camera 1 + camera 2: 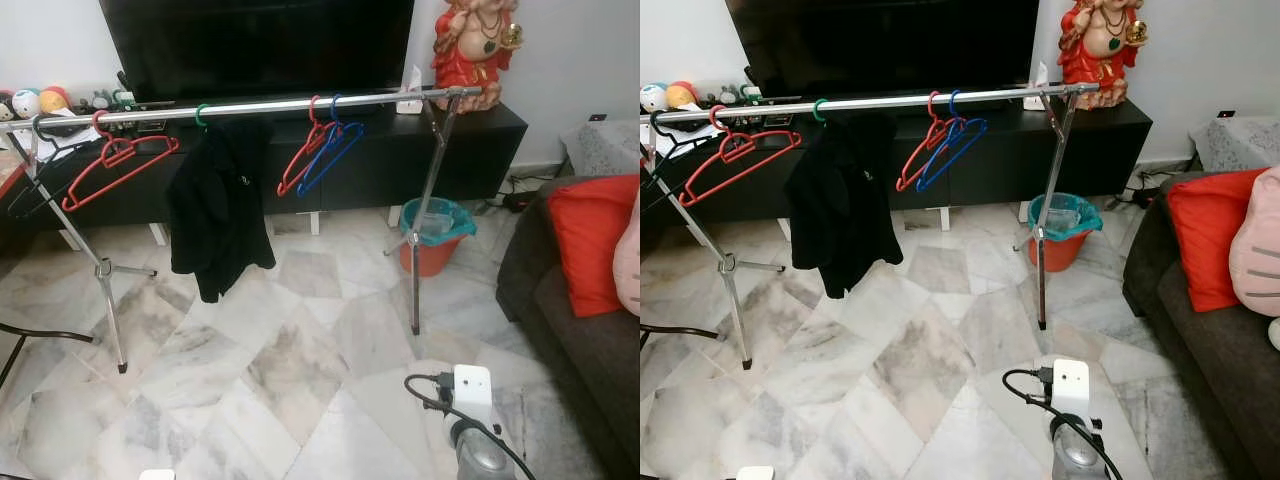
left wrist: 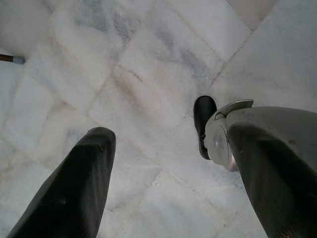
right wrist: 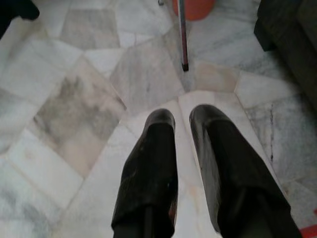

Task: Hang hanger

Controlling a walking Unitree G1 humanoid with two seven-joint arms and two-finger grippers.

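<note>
Currently the left arm hangs idle and the right arm is moving: left hand spread, right hand nearly pressed together, both empty. Hangers—red hanger, blue hanger—sit on the rail at 12 o'clock; approach squarely.

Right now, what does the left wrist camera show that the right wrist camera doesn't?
Left wrist view: the left gripper, open over the floor, next to what looks like the robot's black foot. Right wrist view: the right gripper above the floor, with the rack leg, the orange bin and the sofa corner ahead. Both: the marble floor.
</note>
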